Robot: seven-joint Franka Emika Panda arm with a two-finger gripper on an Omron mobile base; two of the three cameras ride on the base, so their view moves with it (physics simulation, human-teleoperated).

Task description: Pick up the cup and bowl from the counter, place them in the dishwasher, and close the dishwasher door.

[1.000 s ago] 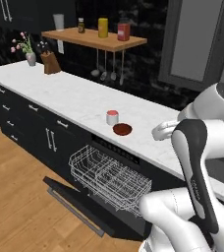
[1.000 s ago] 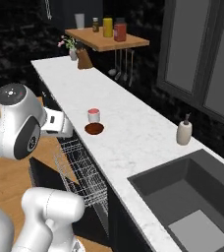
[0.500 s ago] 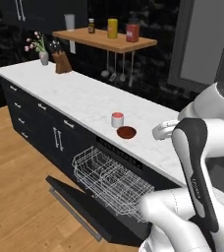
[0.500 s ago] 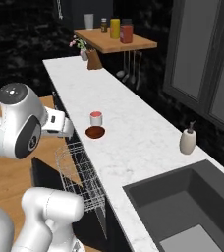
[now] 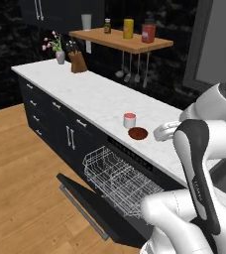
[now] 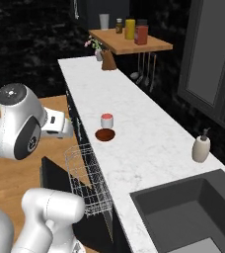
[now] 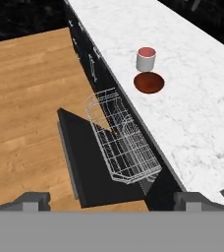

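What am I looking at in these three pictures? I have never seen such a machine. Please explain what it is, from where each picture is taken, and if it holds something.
It is a white robot arm on a base that can drive, in a computer-made kitchen. Two pictures come from cameras on the base, behind the arm, one on its left and one on its right. The third comes from a camera on the hand and looks down along the end effector, whose fingers stand wide open and hold nothing.

On the counter stand the cup and, just beside it, the bowl. Below them the dishwasher is open: its door lies folded down and the wire rack is pulled out, with nothing in it.
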